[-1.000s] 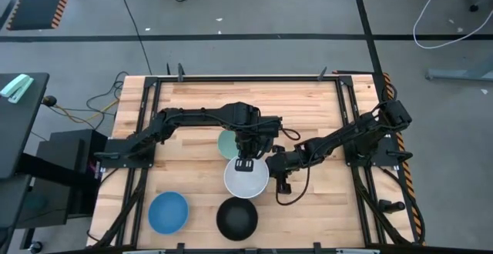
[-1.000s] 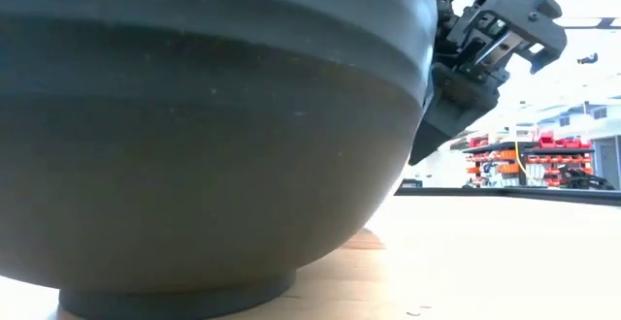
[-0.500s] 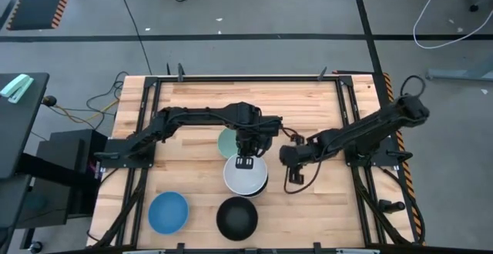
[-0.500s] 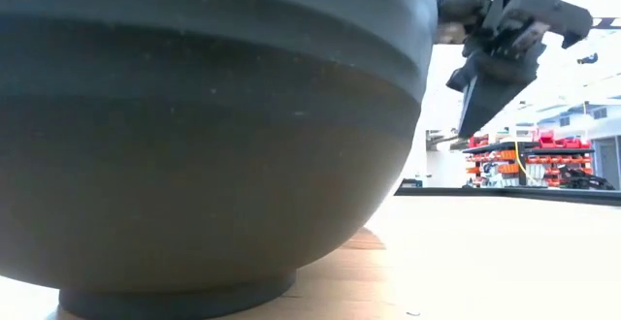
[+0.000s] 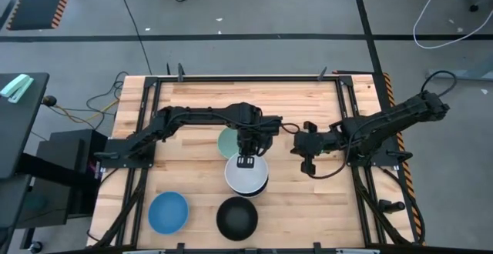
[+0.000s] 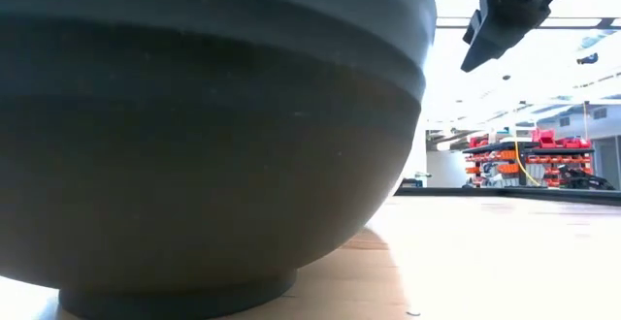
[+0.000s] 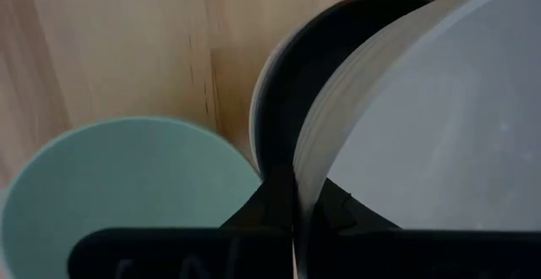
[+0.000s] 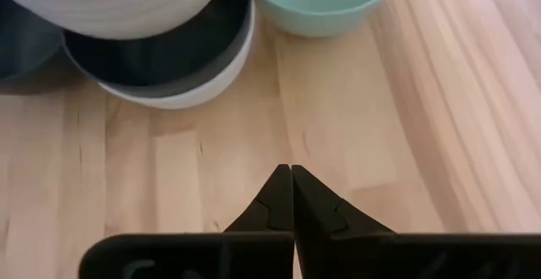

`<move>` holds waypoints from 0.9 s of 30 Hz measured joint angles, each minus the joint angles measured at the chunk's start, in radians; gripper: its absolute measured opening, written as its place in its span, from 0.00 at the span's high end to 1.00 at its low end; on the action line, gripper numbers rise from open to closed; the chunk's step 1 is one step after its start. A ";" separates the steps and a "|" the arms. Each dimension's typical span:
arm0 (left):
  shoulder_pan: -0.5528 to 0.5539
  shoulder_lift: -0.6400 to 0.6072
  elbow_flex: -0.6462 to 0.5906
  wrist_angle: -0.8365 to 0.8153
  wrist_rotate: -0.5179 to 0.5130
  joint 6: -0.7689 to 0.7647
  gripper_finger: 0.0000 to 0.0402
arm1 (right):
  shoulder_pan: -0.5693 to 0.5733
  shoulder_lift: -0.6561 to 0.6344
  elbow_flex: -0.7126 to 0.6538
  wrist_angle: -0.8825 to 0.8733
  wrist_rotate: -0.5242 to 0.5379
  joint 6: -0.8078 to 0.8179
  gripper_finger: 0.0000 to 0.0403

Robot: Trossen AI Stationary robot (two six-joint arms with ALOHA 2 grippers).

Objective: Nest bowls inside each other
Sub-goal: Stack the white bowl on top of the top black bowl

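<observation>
one white bowl [image 5: 246,175], pinched at its rim by the left claw [image 5: 246,160], hangs directly over the black-in-white stack [image 8: 161,68], while the clenched right claw [image 5: 310,167] waits beside it.

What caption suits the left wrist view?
Left gripper holds a white bowl by its rim over a black bowl, beside the mint bowl.

Held bowl [image 5: 246,175] above nested pair; another bowl [image 5: 228,142] behind.
</observation>
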 joint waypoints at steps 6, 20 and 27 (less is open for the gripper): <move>0.004 0.000 0.000 0.014 0.000 0.001 0.98 | 0.000 0.017 0.000 -0.011 0.003 0.002 1.00; 0.008 0.084 0.000 -0.001 0.007 0.019 0.97 | 0.000 0.024 -0.002 -0.016 0.000 0.004 1.00; 0.017 0.104 0.001 -0.004 0.015 0.026 0.98 | 0.000 0.025 -0.003 -0.020 0.001 0.003 1.00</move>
